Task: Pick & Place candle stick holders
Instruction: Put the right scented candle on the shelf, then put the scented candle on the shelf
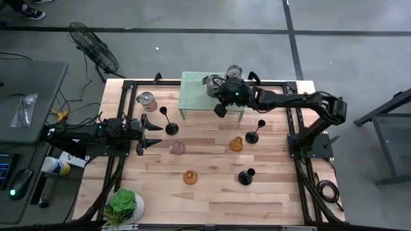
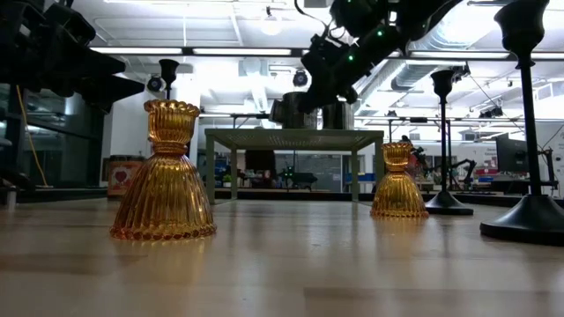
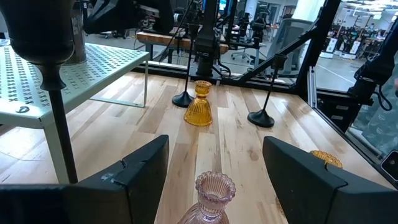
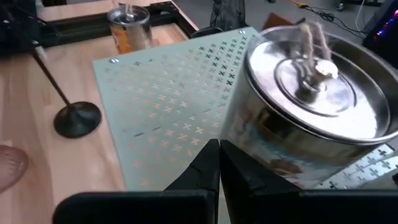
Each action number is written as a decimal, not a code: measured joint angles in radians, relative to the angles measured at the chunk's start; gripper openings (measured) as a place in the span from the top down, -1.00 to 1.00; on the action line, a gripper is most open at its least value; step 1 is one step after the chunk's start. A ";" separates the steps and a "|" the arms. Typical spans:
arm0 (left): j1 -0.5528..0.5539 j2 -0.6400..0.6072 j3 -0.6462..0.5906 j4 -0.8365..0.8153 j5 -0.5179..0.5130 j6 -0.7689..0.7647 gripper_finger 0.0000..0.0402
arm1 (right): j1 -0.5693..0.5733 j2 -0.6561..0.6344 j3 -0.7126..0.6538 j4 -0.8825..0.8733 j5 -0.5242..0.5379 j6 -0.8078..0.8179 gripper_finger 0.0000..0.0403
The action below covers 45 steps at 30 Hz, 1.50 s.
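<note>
The left gripper (image 3: 214, 180), fingers apart, waits at the table's left edge. Directly ahead and nearest stands the upright pink holder (image 3: 211, 200), an amber holder (image 3: 199, 104) farther along the same line. The right gripper (image 1: 220, 110), fingers together and empty, hovers over the far green shelf (image 1: 192, 90).

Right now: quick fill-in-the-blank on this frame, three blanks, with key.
1. The right gripper hovers over the green perforated stand with its fingers ____.
2. The pink holder lies ahead of the ____ gripper.
3. The number of amber holders on the table is ____.

Missing words: shut; left; two
</note>
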State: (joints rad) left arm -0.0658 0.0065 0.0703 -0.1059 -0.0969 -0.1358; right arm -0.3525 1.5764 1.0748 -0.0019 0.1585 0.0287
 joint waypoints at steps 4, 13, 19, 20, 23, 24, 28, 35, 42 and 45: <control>0.000 0.000 0.000 0.000 0.000 0.000 -0.27 | -0.013 0.000 0.000 0.005 0.000 -0.004 0.98; 0.000 0.000 0.000 0.000 0.000 0.000 -0.27 | -0.043 0.002 0.000 0.053 0.034 -0.006 0.98; 0.000 0.000 0.000 0.000 0.000 0.000 -0.27 | -0.067 0.002 0.000 0.066 0.051 -0.007 0.98; 0.000 0.000 0.000 0.000 0.000 0.000 -0.27 | -0.071 0.002 0.000 0.067 0.050 -0.007 0.98; 0.000 0.000 0.000 0.000 0.000 0.000 -0.27 | -0.084 0.002 0.000 0.070 0.049 -0.007 0.98; 0.000 0.000 0.000 0.000 0.000 0.000 -0.27 | -0.089 0.002 0.000 0.073 0.049 -0.007 0.98; 0.000 0.000 0.000 0.000 0.000 0.000 -0.27 | -0.107 0.002 0.000 0.095 0.050 -0.007 0.98; 0.000 0.000 0.000 0.000 0.000 0.000 -0.27 | -0.128 0.010 0.000 0.121 0.049 -0.007 0.98; 0.000 0.000 0.000 0.000 0.000 0.000 -0.27 | -0.127 0.066 0.001 0.217 0.019 0.004 0.98; 0.000 0.000 0.000 0.000 0.000 0.000 -0.27 | -0.111 0.066 0.001 0.218 0.026 0.004 0.98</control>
State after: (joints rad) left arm -0.0662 0.0063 0.0700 -0.1059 -0.0967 -0.1358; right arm -0.4636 1.6421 1.0756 0.2157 0.1844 0.0330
